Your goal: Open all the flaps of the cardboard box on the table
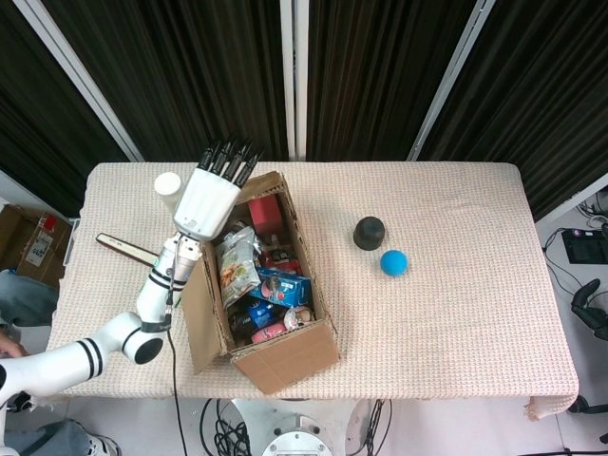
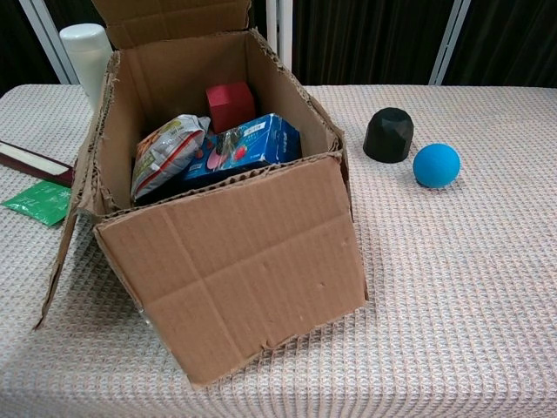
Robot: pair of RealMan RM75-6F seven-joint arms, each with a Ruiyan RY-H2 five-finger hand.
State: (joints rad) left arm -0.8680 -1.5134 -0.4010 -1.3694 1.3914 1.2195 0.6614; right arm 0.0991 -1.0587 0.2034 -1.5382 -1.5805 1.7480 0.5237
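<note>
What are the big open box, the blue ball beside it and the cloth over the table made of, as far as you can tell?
The box looks like plain brown corrugated cardboard: matte, with ragged, wavy cut edges and crease lines. The blue ball seems to be rubber or foam, smooth and dull with no sharp shine; which one is unclear. The tablecloth appears to be woven fabric, with a fine waffle texture.
</note>
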